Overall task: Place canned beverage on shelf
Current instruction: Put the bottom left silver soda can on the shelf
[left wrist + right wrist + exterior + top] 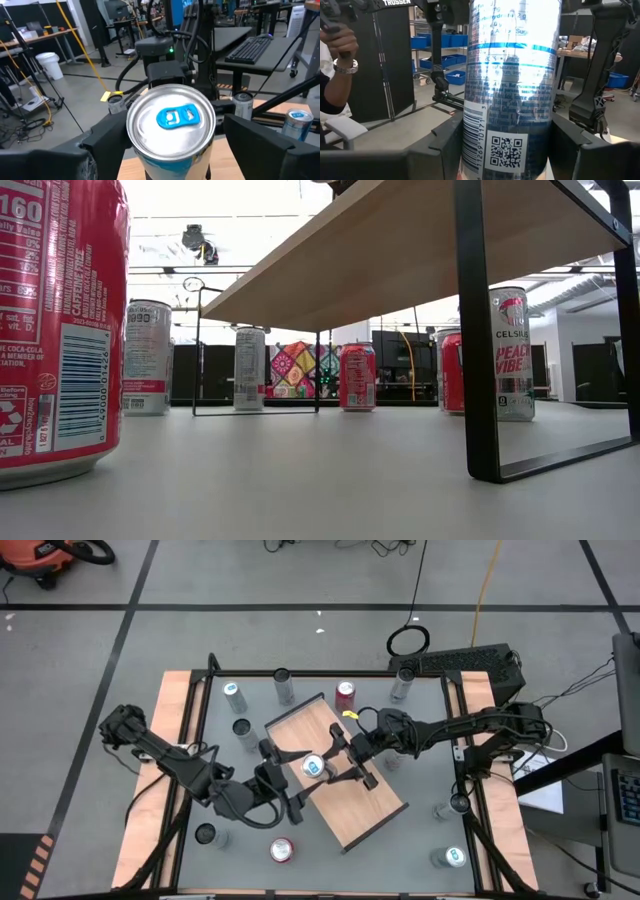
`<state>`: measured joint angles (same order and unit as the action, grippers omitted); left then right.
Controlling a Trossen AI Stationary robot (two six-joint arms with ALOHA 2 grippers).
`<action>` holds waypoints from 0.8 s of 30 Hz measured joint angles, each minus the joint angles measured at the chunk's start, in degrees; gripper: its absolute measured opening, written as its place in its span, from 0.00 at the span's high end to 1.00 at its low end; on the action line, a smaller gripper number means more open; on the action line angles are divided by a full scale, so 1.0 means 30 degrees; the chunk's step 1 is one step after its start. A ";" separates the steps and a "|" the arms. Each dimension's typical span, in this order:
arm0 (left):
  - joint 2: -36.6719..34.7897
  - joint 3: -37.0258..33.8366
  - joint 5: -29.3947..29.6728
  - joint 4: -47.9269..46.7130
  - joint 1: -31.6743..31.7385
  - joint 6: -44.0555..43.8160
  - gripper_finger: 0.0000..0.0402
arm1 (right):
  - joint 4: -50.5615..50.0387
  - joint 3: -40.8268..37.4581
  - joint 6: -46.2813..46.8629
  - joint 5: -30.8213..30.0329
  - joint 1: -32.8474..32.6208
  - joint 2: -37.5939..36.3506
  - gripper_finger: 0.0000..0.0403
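Here, at the left edge of the shelf (375,805), the left end effector (298,778) reaches in over the board. Its jaws are released and stand either side of the can (313,767). In the left wrist view a gap shows on at least one side of the lid.

The can is held above the shelf, lid and blue tab tilted towards the left end effector, roughly mid-board and towards the left edge. It sits directly between the two end effectors, close to both.

From the right side of the shelf, the right end effector (338,760) comes in level. It looks clenched on the can's body, with a finger (445,142) flush against the wall beside the barcode.

Judgement: the can appears still held in the air, so the next move turns on the right jaws lowering it upright onto the shelf. Any drag along the board could tip it. Other cans stand apart on the table (420,840) around the shelf.
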<state>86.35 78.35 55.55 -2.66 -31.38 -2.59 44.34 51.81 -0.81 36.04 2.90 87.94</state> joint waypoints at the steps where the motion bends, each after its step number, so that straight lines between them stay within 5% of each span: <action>1: -0.0033 0.0000 0.0034 0.0046 0.0000 -0.0009 0.24 | 0.0000 0.0000 0.0010 0.0002 0.0010 0.0000 0.52; 10: -0.0037 0.0022 0.0435 -0.0724 0.0000 -0.0692 0.37 | -0.0146 -0.0005 0.0021 0.0079 0.0007 0.0000 0.52; 24: -0.0016 0.0029 0.0618 -0.1339 0.0432 -0.1679 0.22 | 0.0033 0.0018 -0.0077 -0.0049 0.0011 -0.0007 0.52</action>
<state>86.30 78.43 57.41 -6.68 -30.08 -7.62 44.44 51.87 -1.04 35.89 2.93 87.92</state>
